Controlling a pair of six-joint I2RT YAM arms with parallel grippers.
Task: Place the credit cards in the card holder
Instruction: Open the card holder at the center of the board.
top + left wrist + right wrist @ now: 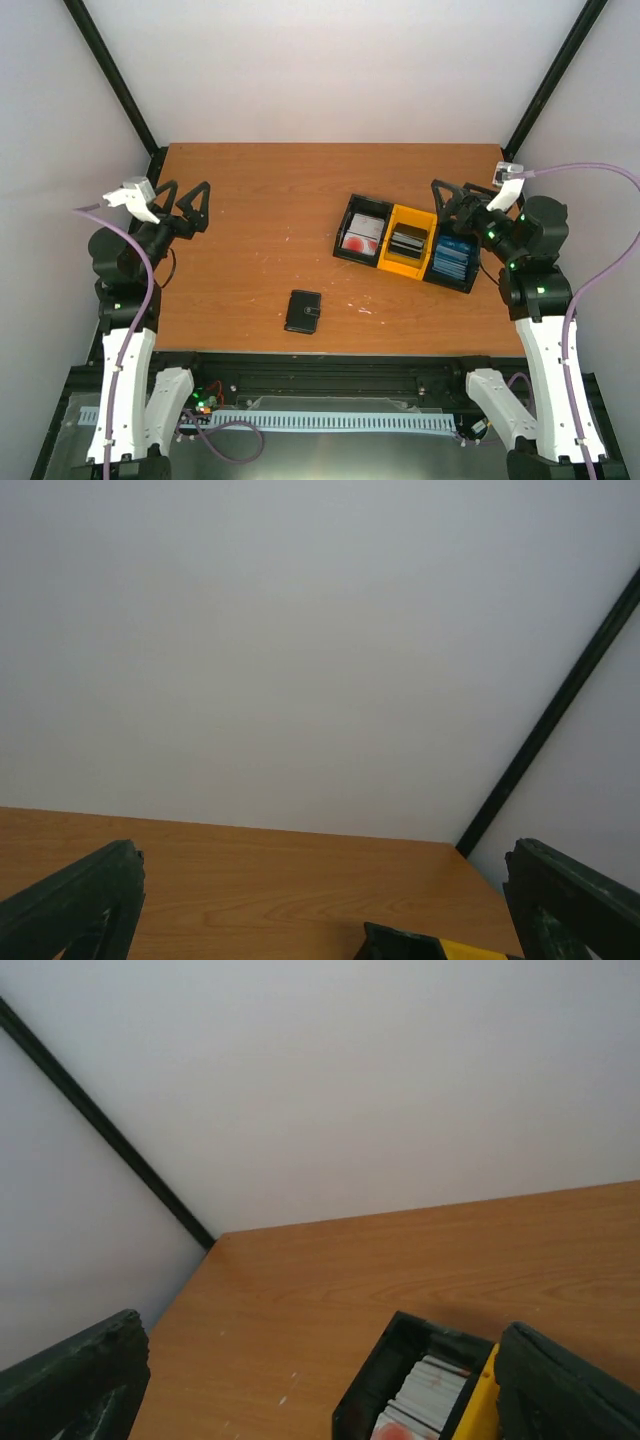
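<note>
Card holder (302,311) lies shut on the table (250,180), tab across its front, near the front edge and roughly midway between the 2 arms. Nothing touches it. Left gripper (187,200) hangs over the left side of the table, fingers spread wide with nothing between them. Right gripper (452,205) hovers high above the right end of the row of 3 trays (342,232), fingers equally wide apart, also empty.

Every card is in those trays, well apart from the card holder: red-and-white cards (362,236) in the left black one, dark grey cards (407,241) in the yellow middle, light blue cards (452,258) on the right. So the job looks unstarted.

My call is to open the holder first. The left arm is free for that. It should come down on the tab edge, lift the flap and pin it flat so the slots face up. The right one can then pinch just 1 card by a short edge, shallow, since thin plastic in a stack tends to come up in pairs. Then comes a slow, level slide into the slot.
</note>
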